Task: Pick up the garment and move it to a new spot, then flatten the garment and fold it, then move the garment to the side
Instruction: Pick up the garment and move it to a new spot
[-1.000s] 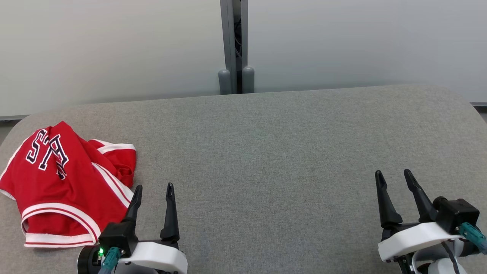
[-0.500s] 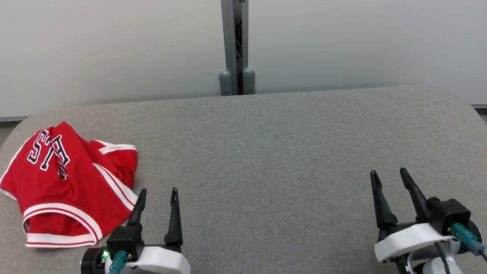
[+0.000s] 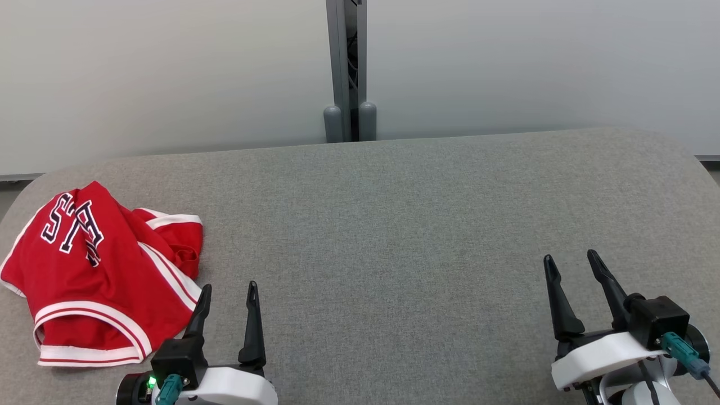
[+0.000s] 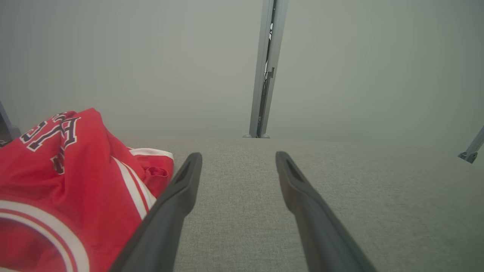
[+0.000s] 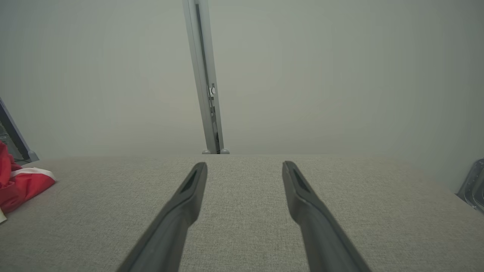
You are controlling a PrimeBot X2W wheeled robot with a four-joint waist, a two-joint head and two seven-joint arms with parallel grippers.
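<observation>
progress: nothing done, pickup pending | red jersey (image 3: 95, 275) crumpled at left end of desk (image 3: 394, 225) | left fingers (image 3: 251, 326) spread, empty, just beside jersey | right fingers (image 3: 559, 304) spread, empty, well apart | left: lift, move, flatten, fold, set aside

The crumpled red garment (image 3: 101, 281) bears navy letters (image 3: 72, 225), "S" and "A" legible.
</observation>
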